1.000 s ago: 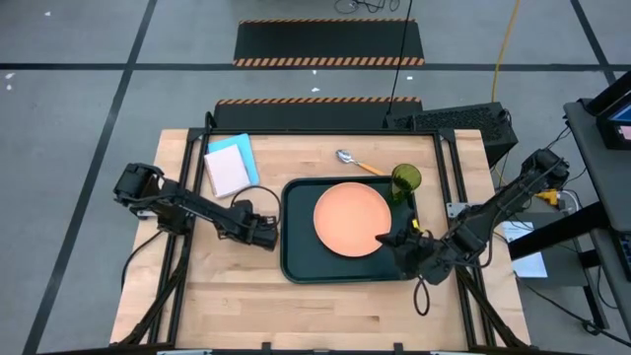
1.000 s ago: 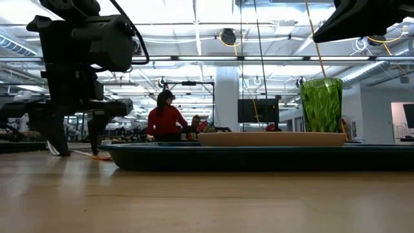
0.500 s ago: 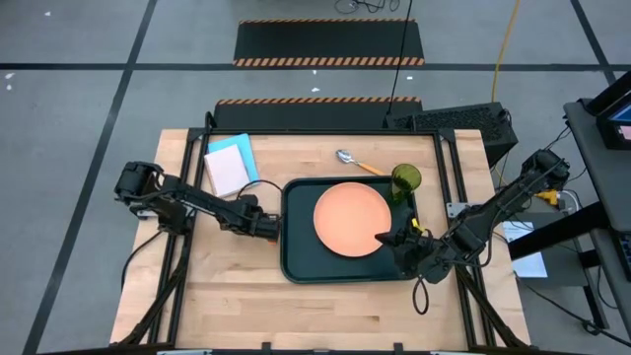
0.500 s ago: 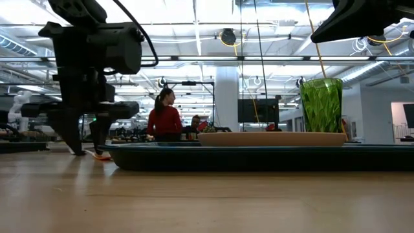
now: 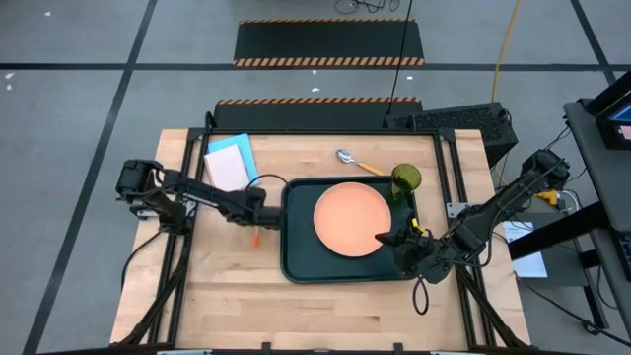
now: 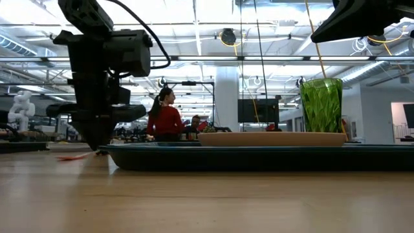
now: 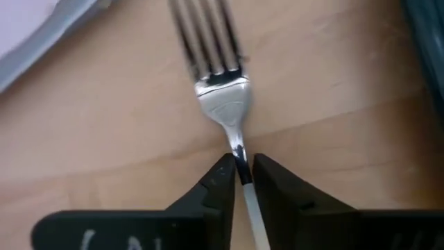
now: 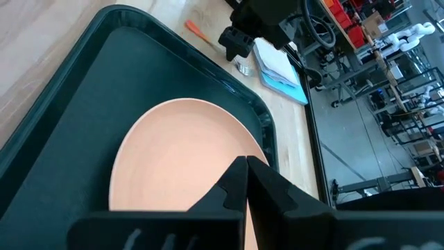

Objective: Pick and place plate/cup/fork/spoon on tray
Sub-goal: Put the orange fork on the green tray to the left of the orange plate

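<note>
Bright overhead lighting (ceiling strips glare); left wrist view blurred.

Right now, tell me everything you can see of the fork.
The fork has silver metal tines, a slim shiny neck and an orange handle. It lies on the wooden table, off the tray's left edge, near the notebook. The left pincer is closing its fingertips on the neck just behind the head.

In the left wrist view, the silver tines of the slim orange-handled fork run off the picture's edge and its handle is hidden behind the dark left gripper. From above, that gripper covers the fork's head. In the low view, the dark rectangular tray's raised rim hides the underside of the flat salmon-orange plate.
</note>
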